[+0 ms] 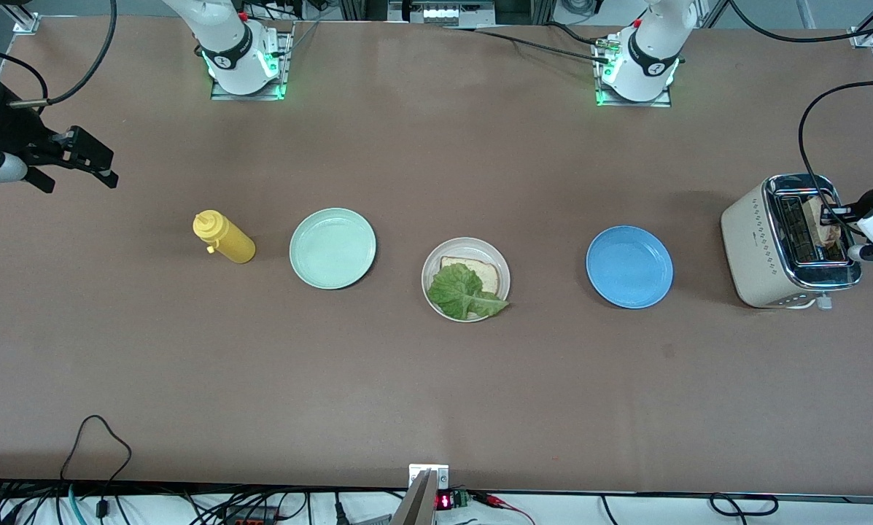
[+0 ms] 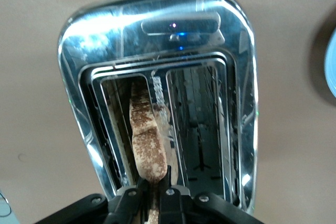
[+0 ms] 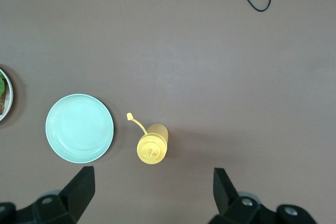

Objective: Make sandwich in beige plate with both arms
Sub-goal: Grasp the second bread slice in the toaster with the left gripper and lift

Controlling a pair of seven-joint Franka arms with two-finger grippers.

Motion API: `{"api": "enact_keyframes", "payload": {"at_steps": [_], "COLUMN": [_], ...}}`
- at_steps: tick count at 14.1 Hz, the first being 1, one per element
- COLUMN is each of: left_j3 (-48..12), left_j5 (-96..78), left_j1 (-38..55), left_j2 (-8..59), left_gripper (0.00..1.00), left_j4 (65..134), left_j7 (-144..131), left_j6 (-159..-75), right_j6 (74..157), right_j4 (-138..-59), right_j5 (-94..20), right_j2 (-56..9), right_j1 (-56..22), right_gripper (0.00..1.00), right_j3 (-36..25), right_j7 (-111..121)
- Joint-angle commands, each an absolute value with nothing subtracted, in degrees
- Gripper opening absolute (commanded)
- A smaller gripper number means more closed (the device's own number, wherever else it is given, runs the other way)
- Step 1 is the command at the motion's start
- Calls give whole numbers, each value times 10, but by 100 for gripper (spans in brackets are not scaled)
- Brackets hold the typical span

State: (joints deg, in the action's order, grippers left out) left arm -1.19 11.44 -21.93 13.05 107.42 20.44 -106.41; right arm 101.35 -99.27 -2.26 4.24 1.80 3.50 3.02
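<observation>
The beige plate sits mid-table and holds one toast slice with a ruffled lettuce leaf lying on it. At the left arm's end of the table stands a cream toaster. A second toast slice stands upright in one of its slots. My left gripper is right above that slot, shut on the slice's top edge. My right gripper waits open and empty, high over the table near the right arm's end.
A yellow squeeze bottle stands upright toward the right arm's end, with a mint-green plate beside it. A blue plate sits between the beige plate and the toaster. The toaster's other slot holds nothing.
</observation>
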Motion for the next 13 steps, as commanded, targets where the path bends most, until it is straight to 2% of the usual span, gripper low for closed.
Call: {"api": "enact_keyframes", "payload": {"at_steps": [1,5,9,11,13], "left_j3": [-29,-71,-74,-74,-75], "left_j5": [127,171,178,164,67], "left_j1": [-213,-176,-93,-56,-48], "left_j2": [120,124,124,125,125], "left_gripper": [1,1,1,1,1], "left_j4": [1038,951,872,842,838], "left_j7": [211,207,207,212,207], "left_j6": [-1013,-960,-889,-857,-848], "right_j6": [1015,1007,1010,1011,1012], "right_j4": [-980,-980,-981,-980,-966], "right_j5": [-22,-17,16,16,14], "right_j2": [33,34,32,26,13], "right_j1": [20,-1,-3,-1,-1], "right_gripper": [100,100,100,100,100], "right_j3": [34,22,23,22,22], "right_j7": [25,21,17,16,18]}}
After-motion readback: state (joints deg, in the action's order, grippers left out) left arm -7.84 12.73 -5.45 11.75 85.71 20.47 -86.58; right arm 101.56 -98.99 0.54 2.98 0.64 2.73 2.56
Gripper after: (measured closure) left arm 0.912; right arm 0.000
